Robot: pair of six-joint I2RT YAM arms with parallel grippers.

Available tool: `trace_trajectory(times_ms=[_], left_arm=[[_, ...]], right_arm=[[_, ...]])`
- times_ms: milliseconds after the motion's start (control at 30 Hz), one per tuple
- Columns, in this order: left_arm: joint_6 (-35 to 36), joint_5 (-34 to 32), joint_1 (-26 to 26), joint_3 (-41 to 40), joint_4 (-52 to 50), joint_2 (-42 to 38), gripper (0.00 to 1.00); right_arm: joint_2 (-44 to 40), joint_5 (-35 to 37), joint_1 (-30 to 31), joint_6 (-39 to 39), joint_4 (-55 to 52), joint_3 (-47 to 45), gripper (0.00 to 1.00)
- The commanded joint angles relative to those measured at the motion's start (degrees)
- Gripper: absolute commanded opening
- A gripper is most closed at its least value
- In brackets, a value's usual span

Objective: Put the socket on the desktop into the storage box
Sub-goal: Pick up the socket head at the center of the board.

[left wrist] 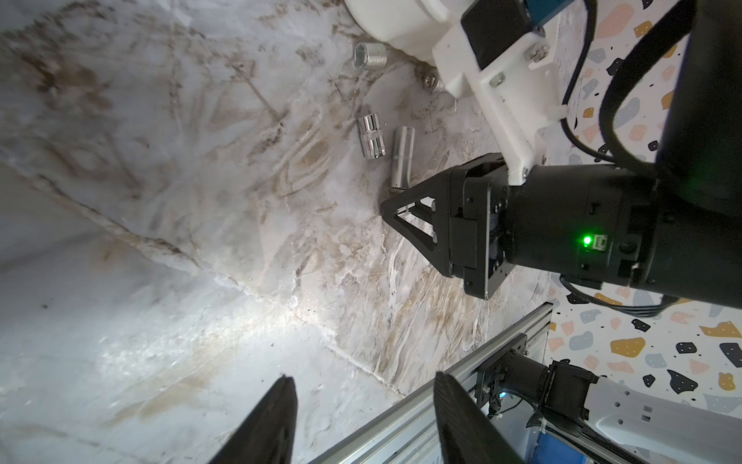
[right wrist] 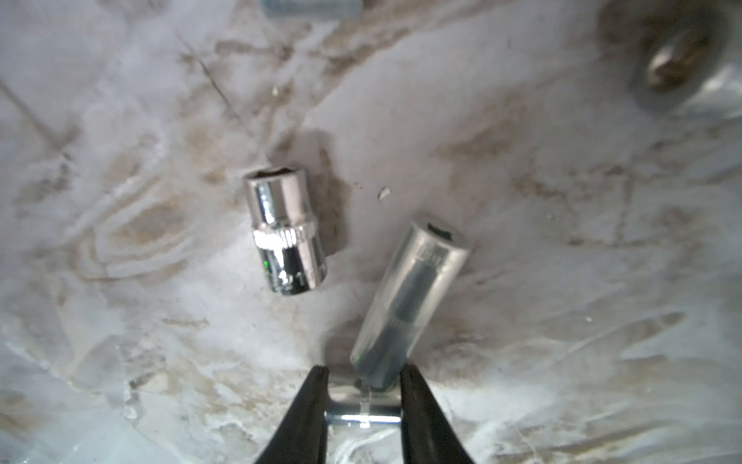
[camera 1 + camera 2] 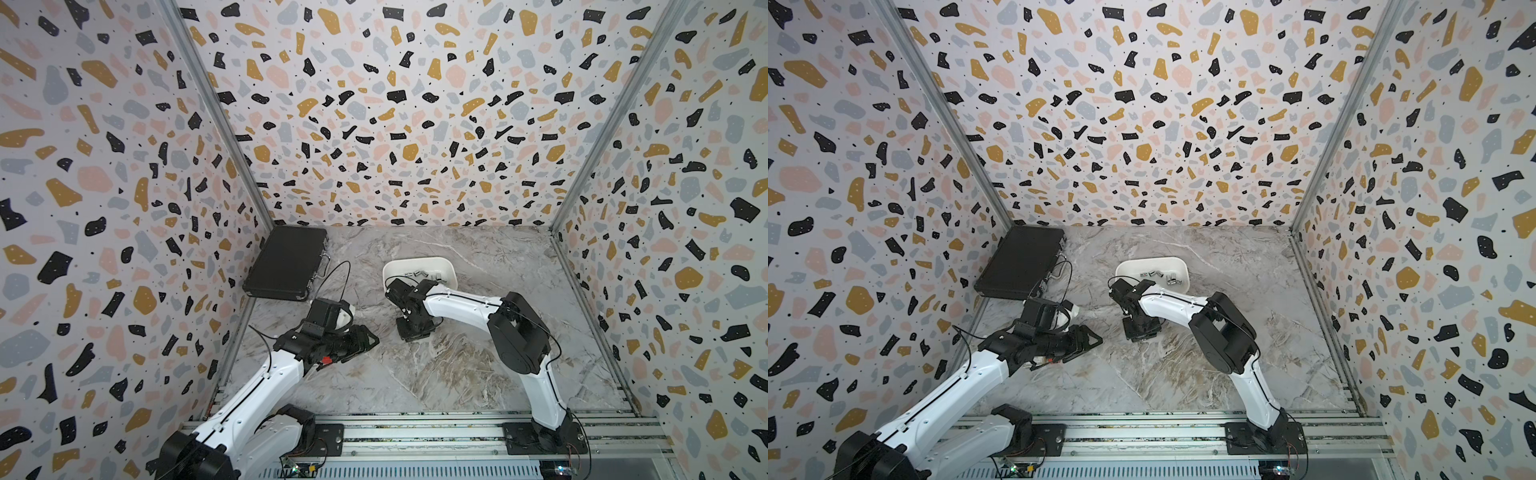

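In both top views my right gripper (image 3: 411,332) points down at the desktop (image 3: 457,374) just in front of the white box (image 3: 451,266). The box already holds a few sockets, too small for me to count. My left gripper (image 3: 368,338) hangs well apart, and 1 black case (image 3: 286,262) lies by the left wall. From the left wrist, my left gripper (image 1: 363,377) is spread and empty, and I count 4 sockets on the marble near the right gripper (image 1: 387,207). From the right wrist I count 5: a small socket (image 2: 363,415) lying crosswise between my right fingers (image 2: 307,422), whose pads seem to press both its ends; a long socket (image 2: 409,297) whose end lies just beside them; a short socket (image 2: 285,233); and 2 more, blurred, farther off. That makes 2 grippers, 1 box and 1 case. To do this well, I judge I should finish the squeeze squarely, rise straight so the long socket is not dragged, then let go low inside the box.
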Motion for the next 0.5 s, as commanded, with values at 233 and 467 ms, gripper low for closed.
trace_trajectory(times_ms=[233,467], left_arm=[[-0.6,0.1,0.4,-0.8,1.9,-0.6,0.59],[-0.8,0.4,0.4,-0.6,2.4,0.0,0.59]], right_arm=[[-4.7,1.4,0.3,0.9,-0.3,-2.8,0.29],[-8.0,2.1,0.3,0.9,-0.2,-4.0,0.29]])
